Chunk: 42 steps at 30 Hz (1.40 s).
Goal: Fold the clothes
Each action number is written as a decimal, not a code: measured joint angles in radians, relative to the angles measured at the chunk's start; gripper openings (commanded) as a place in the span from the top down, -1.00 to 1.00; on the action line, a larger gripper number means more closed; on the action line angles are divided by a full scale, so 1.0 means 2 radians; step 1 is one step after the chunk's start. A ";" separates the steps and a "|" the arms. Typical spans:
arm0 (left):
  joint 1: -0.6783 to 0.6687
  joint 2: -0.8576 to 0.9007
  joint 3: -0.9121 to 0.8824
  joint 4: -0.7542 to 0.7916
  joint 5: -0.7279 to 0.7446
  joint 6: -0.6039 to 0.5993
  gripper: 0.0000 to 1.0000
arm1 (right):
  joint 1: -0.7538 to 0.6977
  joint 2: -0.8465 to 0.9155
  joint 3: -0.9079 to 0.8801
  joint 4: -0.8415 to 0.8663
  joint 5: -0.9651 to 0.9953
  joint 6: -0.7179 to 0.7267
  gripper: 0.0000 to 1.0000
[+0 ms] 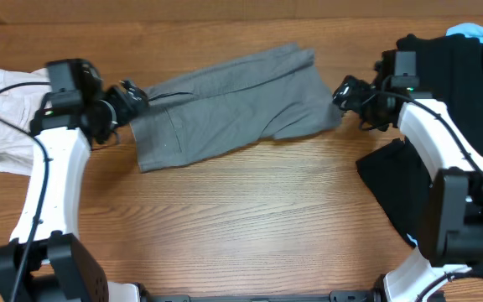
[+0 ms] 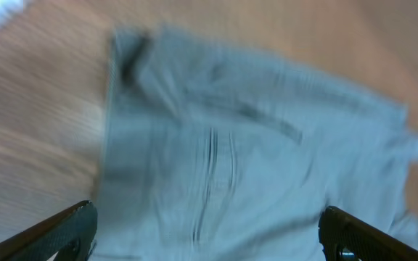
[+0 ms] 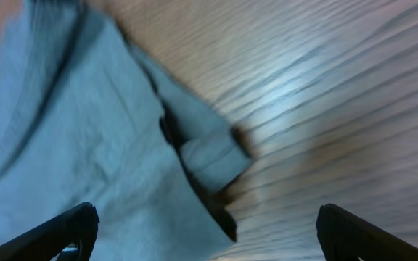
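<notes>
Grey shorts point(image 1: 229, 101) lie spread flat across the middle of the wooden table, running from lower left to upper right. My left gripper point(image 1: 132, 96) is open at the shorts' left end; the left wrist view shows the grey cloth point(image 2: 238, 145) between and beyond my wide-apart fingers point(image 2: 207, 232). My right gripper point(image 1: 346, 91) is open at the shorts' right end; its view shows the cloth's hem corner point(image 3: 209, 156) between my spread fingers point(image 3: 207, 232). Neither holds anything.
Cream-white shorts point(image 1: 2, 117) lie bunched at the left edge under my left arm. Black garments point(image 1: 443, 92) are piled at the right, with a pale blue item point(image 1: 480, 32) at the top right corner. Bare wood point(image 1: 250, 218) lies in front.
</notes>
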 measured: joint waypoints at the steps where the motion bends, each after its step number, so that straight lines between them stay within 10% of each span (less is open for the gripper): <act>1: -0.009 0.004 0.000 -0.009 0.000 0.003 -1.00 | 0.004 0.006 -0.004 0.009 -0.003 -0.005 -1.00; 6: -0.048 0.011 0.000 -0.031 0.000 0.010 -1.00 | 0.019 0.055 -0.015 0.051 -0.016 -0.023 -0.81; 10: -0.066 0.012 0.000 -0.033 0.000 0.016 -1.00 | 0.021 0.080 -0.016 0.101 -0.019 -0.030 0.92; 23: -0.074 0.016 0.000 -0.057 -0.029 0.021 -0.99 | 0.022 0.022 -0.015 -0.239 -0.001 0.029 0.90; 25: -0.074 0.016 0.000 -0.057 -0.031 0.021 -1.00 | 0.022 0.007 -0.016 -0.273 0.006 0.037 0.56; 26: -0.074 0.016 0.000 -0.057 -0.031 0.021 -1.00 | 0.022 -0.001 -0.016 -0.286 0.010 0.039 -0.15; 27: -0.074 0.016 0.000 -0.057 -0.032 0.021 -0.99 | 0.022 -0.006 -0.016 -0.294 0.013 0.039 -0.37; 42: -0.074 0.016 0.000 -0.061 -0.036 0.021 -1.00 | -0.011 -0.011 0.026 -0.131 0.026 -0.002 -0.33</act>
